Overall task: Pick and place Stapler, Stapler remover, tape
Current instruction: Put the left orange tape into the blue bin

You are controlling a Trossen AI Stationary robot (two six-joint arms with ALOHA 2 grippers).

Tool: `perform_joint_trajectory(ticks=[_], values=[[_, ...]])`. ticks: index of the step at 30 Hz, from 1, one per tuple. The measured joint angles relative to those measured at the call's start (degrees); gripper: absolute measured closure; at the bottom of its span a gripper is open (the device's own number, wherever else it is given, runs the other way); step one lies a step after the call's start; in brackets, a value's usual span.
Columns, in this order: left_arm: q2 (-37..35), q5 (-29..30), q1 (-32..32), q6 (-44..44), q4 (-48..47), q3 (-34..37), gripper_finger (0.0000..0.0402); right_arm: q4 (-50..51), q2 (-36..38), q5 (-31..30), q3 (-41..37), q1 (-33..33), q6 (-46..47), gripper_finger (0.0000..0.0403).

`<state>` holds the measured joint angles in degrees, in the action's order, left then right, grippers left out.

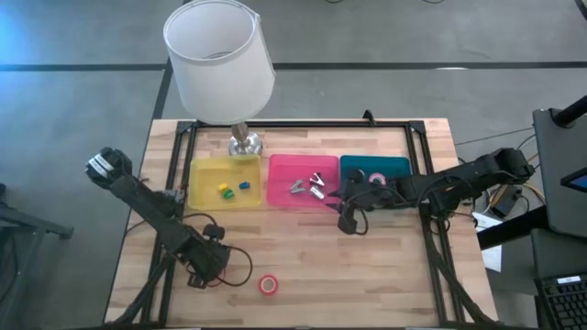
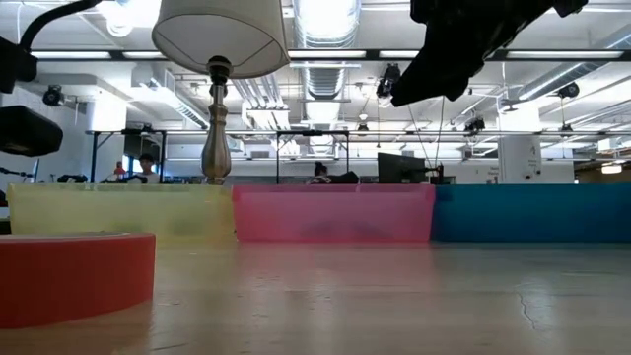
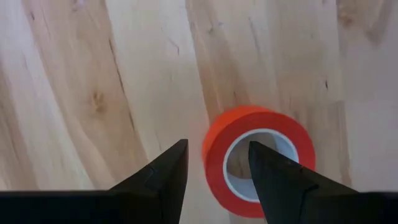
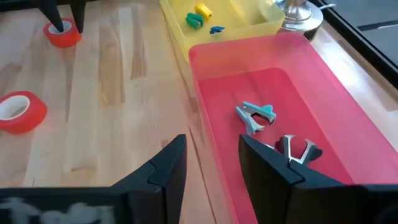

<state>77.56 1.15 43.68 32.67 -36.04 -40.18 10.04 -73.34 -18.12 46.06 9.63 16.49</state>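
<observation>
Between the left fingers (image 3: pixel 214 168), parted and empty, lies the red tape's (image 3: pixel 258 158) rim.

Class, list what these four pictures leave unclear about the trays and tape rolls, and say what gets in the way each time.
- High view: the arm behind the right gripper covers much of the blue tray.
- Low view: the walls of the yellow tray and pink tray hide their contents.
- High view: the small coloured pieces are too small to identify.
- High view: the left gripper hides its red tape.
</observation>
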Motion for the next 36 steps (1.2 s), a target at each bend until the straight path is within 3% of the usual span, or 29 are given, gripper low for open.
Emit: perform_joint_trajectory(ticks=[14,17,22,29,36], values=[[-0.1,4.9,-0.1,12.4,4.7,5.7,0.0239,-0.2,0.0,0.1,0.2,0.0,0.0,0.027],[0.0,5.3,-0.3,12.4,4.4,5.3,0.0272,-0.7,0.0,0.1,0.2,0.0,-0.1,0.0273],[0.0,7.7,-1.2,9.4,5.3,3.8,0.036,-2.6,0.0,0.1,0.2,0.0,-0.2,0.0275],[0.0,18.6,-3.9,7.1,4.9,0.7,0.0363,-8.2,0.0,0.1,0.2,0.0,-0.1,0.0268],[0.0,32.5,-9.6,-5.2,5.3,-3.9,0.0353,-14.9,0.0,0.0,0.2,-0.2,-0.8,0.0264]])
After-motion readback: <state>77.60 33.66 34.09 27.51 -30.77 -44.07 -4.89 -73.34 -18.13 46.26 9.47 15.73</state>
